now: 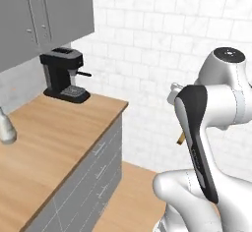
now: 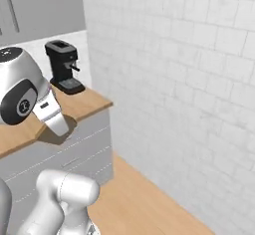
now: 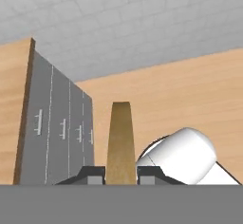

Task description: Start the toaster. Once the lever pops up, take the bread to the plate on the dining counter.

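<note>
1. Two dark fingers (image 3: 120, 174) are closed on the bread (image 3: 119, 142), a tan-brown slice seen edge-on in the hand view, standing up between them.
2. From the left base view, a small brown corner of the bread (image 1: 181, 137) peeks out beside the arm's dark forearm, in the air above the wooden floor (image 1: 133, 191).
3. Off to the side, the wall-side worktop (image 1: 44, 142) carries a black coffee machine (image 1: 64, 74) at its far end.
4. Grey cabinets (image 3: 57, 128) with small handles stand under that worktop; a white tiled wall (image 2: 174, 79) runs behind.
</note>
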